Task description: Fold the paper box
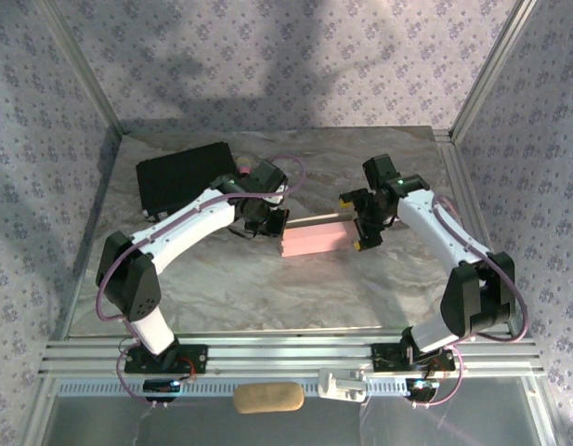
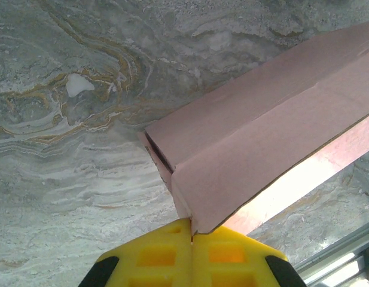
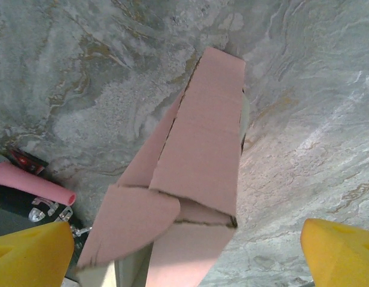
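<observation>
The paper box (image 1: 314,240) is found mid-table (image 1: 267,288), partly folded into a long pink shape. One end is pinched by the closed left gripper (image 2: 192,230), probably so that the box is steadied. The other end is straddled by the right gripper (image 3: 185,248), jaws spread wide and nothing gripped. No writing can be read.
</observation>
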`<move>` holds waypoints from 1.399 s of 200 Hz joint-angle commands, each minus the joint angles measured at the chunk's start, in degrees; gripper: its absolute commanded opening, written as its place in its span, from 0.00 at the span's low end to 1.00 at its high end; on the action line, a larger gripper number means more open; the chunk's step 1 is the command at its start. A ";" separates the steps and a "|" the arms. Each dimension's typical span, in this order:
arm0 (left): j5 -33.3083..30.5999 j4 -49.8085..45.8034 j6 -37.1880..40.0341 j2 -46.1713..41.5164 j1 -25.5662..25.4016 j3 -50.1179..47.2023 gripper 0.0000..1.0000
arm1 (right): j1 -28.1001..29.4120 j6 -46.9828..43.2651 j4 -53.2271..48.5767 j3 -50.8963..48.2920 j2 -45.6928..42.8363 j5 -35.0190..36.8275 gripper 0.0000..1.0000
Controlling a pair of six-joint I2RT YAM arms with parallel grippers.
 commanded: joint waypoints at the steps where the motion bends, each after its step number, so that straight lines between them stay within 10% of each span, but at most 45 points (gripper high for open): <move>1: -0.37 -2.11 0.92 1.18 -0.67 1.62 0.00 | 0.00 1.61 -1.38 1.11 0.47 -1.48 0.96; 159: 5.02 4.41 -4.00 0.22 -1.53 -0.41 0.12 | 1.85 5.17 2.99 -4.50 0.97 1.47 0.44; 210: 4.04 4.02 -3.43 -2.29 -1.57 -0.02 0.39 | 1.60 5.00 3.18 -4.86 1.15 1.71 0.42; 280: 5.43 4.59 -2.97 -2.73 -0.63 0.23 0.40 | 1.77 4.83 3.02 -4.14 2.02 1.46 0.40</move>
